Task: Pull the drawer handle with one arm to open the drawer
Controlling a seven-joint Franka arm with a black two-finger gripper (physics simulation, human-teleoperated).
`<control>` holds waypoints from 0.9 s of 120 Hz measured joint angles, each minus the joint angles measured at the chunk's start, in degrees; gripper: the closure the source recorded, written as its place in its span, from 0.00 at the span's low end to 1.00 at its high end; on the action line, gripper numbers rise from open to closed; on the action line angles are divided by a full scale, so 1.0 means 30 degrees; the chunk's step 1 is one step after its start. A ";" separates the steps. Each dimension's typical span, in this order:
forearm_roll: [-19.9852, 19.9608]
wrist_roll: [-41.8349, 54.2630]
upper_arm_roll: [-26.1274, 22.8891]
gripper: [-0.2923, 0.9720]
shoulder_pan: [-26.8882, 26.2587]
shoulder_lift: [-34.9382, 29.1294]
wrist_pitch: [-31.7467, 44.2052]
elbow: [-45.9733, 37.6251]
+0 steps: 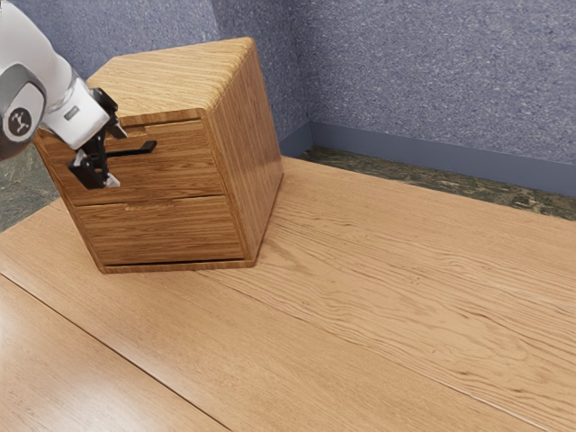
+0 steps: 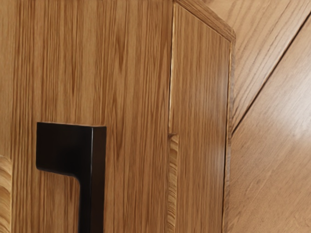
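A wooden cabinet (image 1: pixel 236 135) with two drawers stands on the table at the exterior view's left. The upper drawer (image 1: pixel 175 166) carries a black bar handle (image 1: pixel 139 147); its front looks about level with the lower drawer (image 1: pixel 162 229). My black gripper (image 1: pixel 97 174) is open in front of the upper drawer, at the handle's end toward the exterior view's left, with its fingers around that end of the bar. In the wrist view the handle (image 2: pixel 90 165) runs out from under my hand across the upper drawer front (image 2: pixel 121 73), with the lower drawer front (image 2: pixel 199 121) beside it.
The wide wooden table (image 1: pixel 378 315) stretches to the exterior view's right and front. A blue-grey wall (image 1: pixel 432 72) with a baseboard runs behind it. The tabletop (image 2: pixel 272 170) lies past the cabinet's base in the wrist view.
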 joint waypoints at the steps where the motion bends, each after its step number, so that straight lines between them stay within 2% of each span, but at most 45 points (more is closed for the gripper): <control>1: -0.0002 0.0014 0.0001 0.23 -0.0002 0.0001 0.0061 -0.0038; 42: -0.0161 0.0452 0.0211 0.23 0.0048 -0.0151 0.1142 -0.1122; 77: -0.0542 0.0601 0.0214 0.46 0.0017 -0.0815 0.1082 -0.1338; 88: -0.0552 0.0626 0.0198 0.44 0.0010 -0.1801 0.0770 -0.2193; 108: -0.0627 0.0667 0.0049 0.48 -0.0005 -0.2310 0.0375 -0.2852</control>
